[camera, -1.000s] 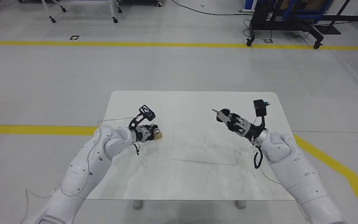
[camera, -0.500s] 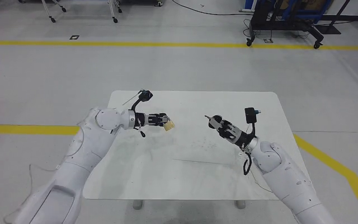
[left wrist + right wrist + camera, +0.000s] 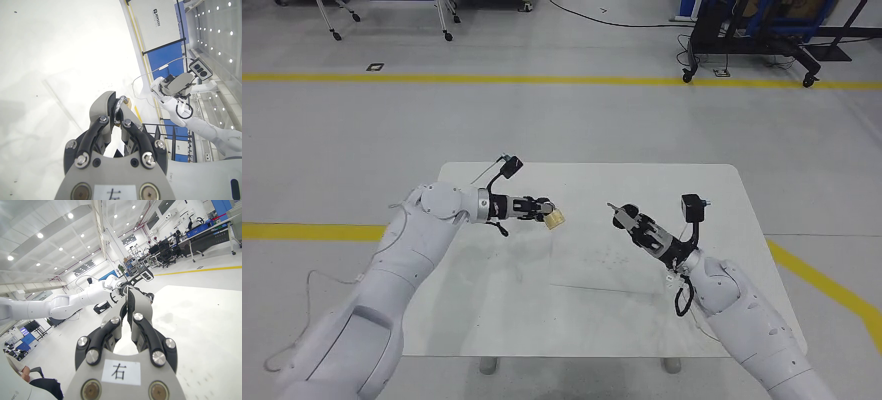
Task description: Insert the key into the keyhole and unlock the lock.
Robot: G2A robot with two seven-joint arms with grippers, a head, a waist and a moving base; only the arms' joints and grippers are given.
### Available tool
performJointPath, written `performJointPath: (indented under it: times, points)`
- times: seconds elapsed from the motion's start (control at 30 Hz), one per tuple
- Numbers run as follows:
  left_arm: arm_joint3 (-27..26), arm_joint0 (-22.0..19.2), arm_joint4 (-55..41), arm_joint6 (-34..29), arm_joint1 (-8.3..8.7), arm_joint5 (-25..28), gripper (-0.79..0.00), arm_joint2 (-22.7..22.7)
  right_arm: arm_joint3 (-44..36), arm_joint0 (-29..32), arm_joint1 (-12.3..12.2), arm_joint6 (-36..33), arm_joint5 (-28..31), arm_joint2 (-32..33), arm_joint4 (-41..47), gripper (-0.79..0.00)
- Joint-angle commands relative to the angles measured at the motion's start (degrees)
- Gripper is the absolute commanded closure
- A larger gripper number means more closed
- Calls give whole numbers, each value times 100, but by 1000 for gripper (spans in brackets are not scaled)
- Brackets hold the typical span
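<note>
Above the table [image 3: 642, 310] centre, both arms hold their parts in the air, tips facing each other with a clear gap between. Left gripper [image 3: 540, 210]: jaws clamped on the lock [image 3: 555, 218]. Left wrist view shows the pads [image 3: 112, 106] pinching the silver shackle [image 3: 121, 100], with the brass body [image 3: 129, 103] sticking out past the tips. Holding by the shackle probably leaves the body's far end free so the key can get at it; can't tell which face the keyhole is on. Right gripper [image 3: 628, 217]: jaws shut tight on the key [image 3: 613, 208], a thin sliver poking out toward the lock in top view. In right wrist view the pads sit pressed together and the key itself is hard to make out. The sliver left sticking out is presumably the part meant to go in. Lock sits left of centre, key right of centre, near but apart, neither touching the table. Both are likely held up so the wrists can tilt freely for lining up. Judged stage: approach, key not yet in. Next move needs key and keyhole on one line, then a straight push and a twist. Risks: lock swinging on its shackle when pushed, key slipping or rotating between the pads, tip missing the slot.
</note>
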State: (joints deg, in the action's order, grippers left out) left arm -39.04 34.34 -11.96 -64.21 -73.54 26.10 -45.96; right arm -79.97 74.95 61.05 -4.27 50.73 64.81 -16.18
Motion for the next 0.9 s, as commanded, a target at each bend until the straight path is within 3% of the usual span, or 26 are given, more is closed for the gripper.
performJointPath:
  times: [0.0,0.13,0.3,0.57,0.67,0.87]
  points:
    - [41,172,-516,-269,-9,-458,0,-86,-100,-29,24,-170,-150,-114,173,0]
    - [305,194,-1268,-697,-70,-1085,0,-207,-85,-150,85,-419,-570,-299,633,0]
    - [712,53,-2070,-1087,-325,-1745,0,-123,19,-199,147,-683,-1055,-457,1061,0]
    - [1345,-350,-2469,-915,-814,-2053,0,178,-168,59,119,-931,-1613,-188,1636,0]
    - [1571,-497,-2516,-913,-956,-2057,0,245,-548,342,93,-1174,-1816,-47,2329,0]
    - [1834,-668,-2585,-1016,-1083,-2043,0,265,-896,608,26,-1574,-2042,213,2693,0]
